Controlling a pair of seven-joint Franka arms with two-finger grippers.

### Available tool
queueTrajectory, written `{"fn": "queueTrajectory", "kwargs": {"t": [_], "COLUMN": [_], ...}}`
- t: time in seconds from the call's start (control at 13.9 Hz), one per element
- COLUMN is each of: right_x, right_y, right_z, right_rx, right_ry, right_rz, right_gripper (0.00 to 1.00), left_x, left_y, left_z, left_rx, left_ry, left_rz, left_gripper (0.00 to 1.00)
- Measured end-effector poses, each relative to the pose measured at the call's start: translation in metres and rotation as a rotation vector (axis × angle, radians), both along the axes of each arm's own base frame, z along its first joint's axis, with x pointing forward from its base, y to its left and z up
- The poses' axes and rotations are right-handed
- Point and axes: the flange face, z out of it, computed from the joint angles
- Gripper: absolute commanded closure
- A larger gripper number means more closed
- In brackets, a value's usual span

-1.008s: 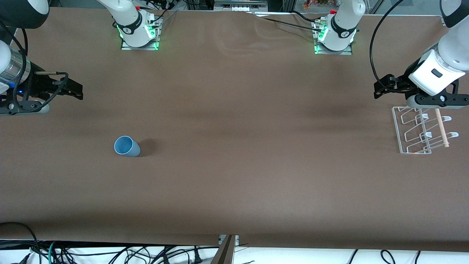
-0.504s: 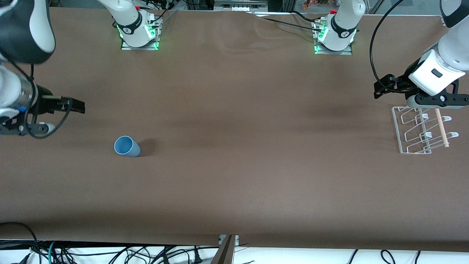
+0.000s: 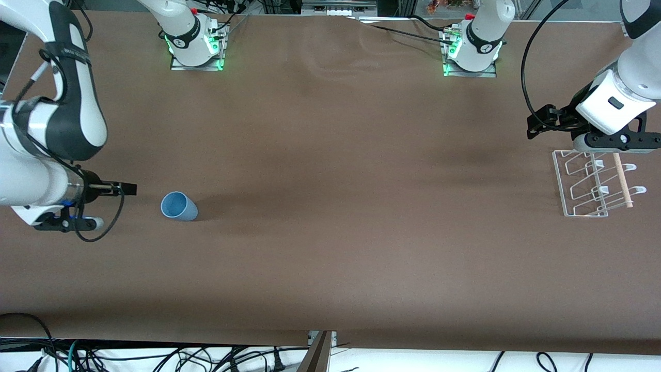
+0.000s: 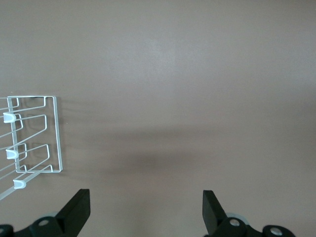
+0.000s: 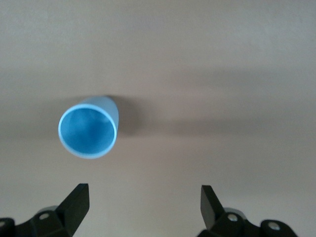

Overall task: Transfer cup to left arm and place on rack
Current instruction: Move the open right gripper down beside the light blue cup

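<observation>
**Right arm lines up on the cup**

The right gripper [image 3: 129, 189], fingers spread wide and empty, sits at the cup's [image 3: 178, 206] ten o'clock, pointing down from well above the table. The cup stands mouth-up. The left gripper [image 3: 537, 126], also spread, waits at the rack's [image 3: 560, 178] eleven o'clock, probably ready for handover.

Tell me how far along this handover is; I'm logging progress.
Nothing is done: the cup stands untouched on the table. In hand: the right pincer, open, is still above it. The left pincer waits open by the rack. Grasp, handover and racking remain.
</observation>
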Motion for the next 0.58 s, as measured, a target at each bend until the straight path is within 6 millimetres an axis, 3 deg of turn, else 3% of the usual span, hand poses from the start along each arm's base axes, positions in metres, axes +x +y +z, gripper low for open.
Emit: {"fn": "queueTrajectory", "kwargs": {"t": [0.22, 0.58], "right_x": [-0.005, -0.011], "right_y": [0.003, 0.009], "right_z": [-0.046, -0.073], "right_rx": [0.005, 0.017], "right_ry": [-0.033, -0.077], "right_rz": [0.010, 0.019], "right_gripper": [0.00, 0.00], "left_x": [0.000, 0.000], "left_y": [0.000, 0.000], "left_z": [0.000, 0.000], "left_rx": [0.000, 0.000], "left_ry": [0.000, 0.000], "left_rz": [0.000, 0.000], "left_gripper": [0.00, 0.00]}}
